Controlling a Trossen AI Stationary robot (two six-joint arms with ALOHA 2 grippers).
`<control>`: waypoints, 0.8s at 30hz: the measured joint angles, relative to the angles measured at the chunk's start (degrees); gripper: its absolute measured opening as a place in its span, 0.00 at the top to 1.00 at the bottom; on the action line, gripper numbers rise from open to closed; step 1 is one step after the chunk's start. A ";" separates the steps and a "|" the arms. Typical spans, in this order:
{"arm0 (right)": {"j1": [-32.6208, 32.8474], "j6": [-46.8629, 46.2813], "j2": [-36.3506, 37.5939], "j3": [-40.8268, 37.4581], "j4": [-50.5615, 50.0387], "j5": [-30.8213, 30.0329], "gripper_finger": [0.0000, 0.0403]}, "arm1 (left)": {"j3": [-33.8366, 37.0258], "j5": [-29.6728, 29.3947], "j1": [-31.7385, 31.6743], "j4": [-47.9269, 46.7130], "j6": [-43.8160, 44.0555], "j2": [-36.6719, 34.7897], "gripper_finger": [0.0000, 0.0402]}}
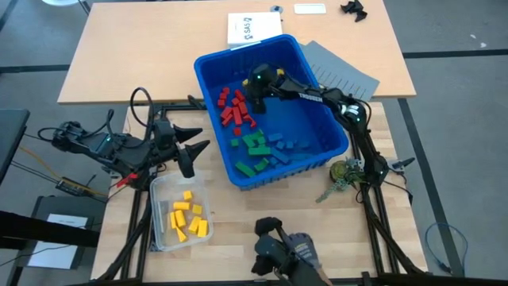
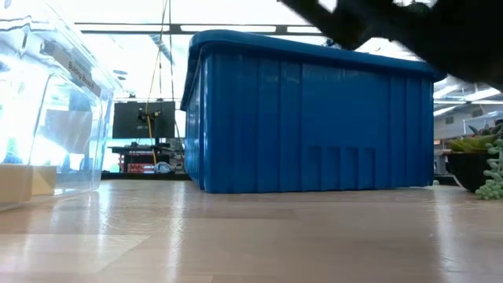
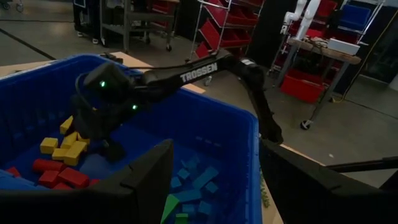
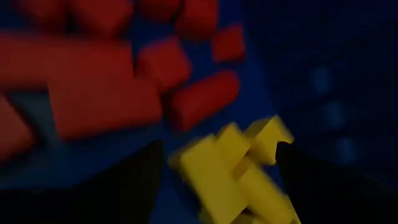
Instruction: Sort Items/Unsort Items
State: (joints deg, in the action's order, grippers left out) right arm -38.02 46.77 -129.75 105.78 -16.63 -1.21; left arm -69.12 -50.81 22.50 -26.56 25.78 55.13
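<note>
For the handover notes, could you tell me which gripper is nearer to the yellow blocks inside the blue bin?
Right. The right gripper hangs open just over the yellow blocks inside the blue bin; the left gripper waits open outside the bin's wall.

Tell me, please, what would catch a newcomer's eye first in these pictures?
The big blue bin at the table's middle stands out, with red blocks, green blocks and blue blocks heaped apart inside. The right gripper is down in it, open over a few yellow blocks beside the red ones. Nearer the front, a clear tub holds more yellow blocks, and the open left gripper hovers between tub and bin.
</note>
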 joint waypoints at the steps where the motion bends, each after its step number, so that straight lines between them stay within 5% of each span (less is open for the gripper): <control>1: -0.41 1.45 -0.75 0.00 -0.51 -0.01 0.24 | 0.00 0.00 0.00 0.01 0.00 0.00 0.38; 14: -5.38 15.13 -4.92 0.13 0.05 5.49 0.24 | 0.00 0.00 0.00 0.05 0.00 0.00 0.38; 24: -5.84 12.25 -6.63 0.26 2.95 11.25 0.30 | 0.00 0.00 0.00 0.03 0.02 0.00 0.38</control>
State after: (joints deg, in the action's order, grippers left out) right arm -43.86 59.01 -136.37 106.04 -13.69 10.04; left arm -69.12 -50.81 22.50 -26.53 25.80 55.13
